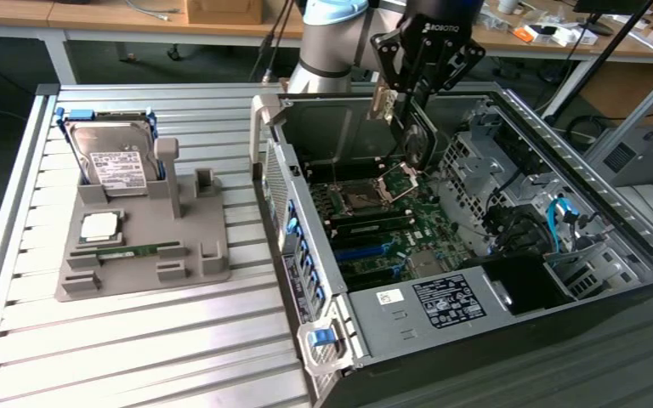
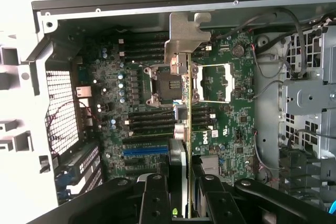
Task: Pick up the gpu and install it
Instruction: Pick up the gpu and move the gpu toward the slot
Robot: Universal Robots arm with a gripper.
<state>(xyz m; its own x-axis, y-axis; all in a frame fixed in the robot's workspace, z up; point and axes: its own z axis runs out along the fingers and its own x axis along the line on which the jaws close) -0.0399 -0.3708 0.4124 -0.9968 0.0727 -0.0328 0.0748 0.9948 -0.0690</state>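
Observation:
My gripper point(image 1: 415, 89) hangs over the open computer case point(image 1: 303, 221) and is shut on the gpu point(image 1: 418, 136). The card is held on edge, its silver end bracket point(image 1: 384, 102) toward the case's rear wall. In the wrist view the gpu point(image 2: 188, 114) runs edge-on away from my fingers point(image 2: 156, 198), with its bracket point(image 2: 186, 32) at the far end. It hovers above the motherboard point(image 2: 231, 108), over the processor sockets and apart from the board. The blue slot point(image 2: 144, 150) lies beside the card's line.
A grey holder point(image 1: 145, 263) on the slatted table at the exterior view's left carries a hard drive point(image 1: 116, 161), a processor chip point(image 1: 102, 225) and a memory stick point(image 1: 133, 252). Drive cages and cables point(image 1: 530, 221) fill the case's right side.

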